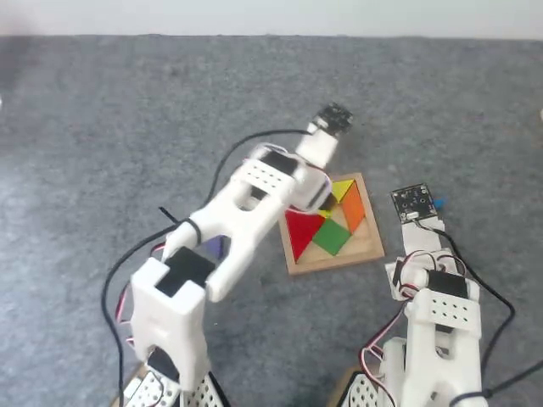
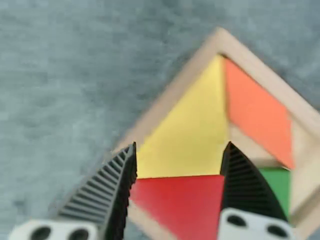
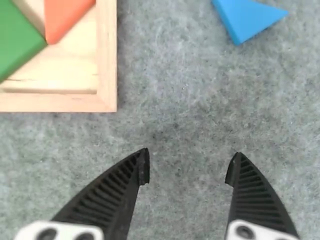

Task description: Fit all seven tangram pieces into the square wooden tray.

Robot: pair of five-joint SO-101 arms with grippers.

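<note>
The tray (image 1: 339,263) lies on the grey counter (image 1: 127,127) between the two arms, turned a little so one corner points away from them. It is partly filled: a yellow piece (image 2: 190,135), a red piece (image 2: 175,200), an orange piece (image 2: 255,110) and a green piece (image 2: 277,182) sit inside, with bare wood showing beside the orange and green ones. The left fingers (image 2: 117,185) hang spread wide and empty over the seam between yellow and red, probably placed there to check or nudge the fit. The right fingers (image 3: 120,185) are just as wide apart and hold nothing, poised over bare counter just off the tray's corner. A blue triangle (image 3: 247,17) lies loose nearby, the likely next pick. A purple piece (image 1: 216,246) peeks out beneath the left arm.
</note>
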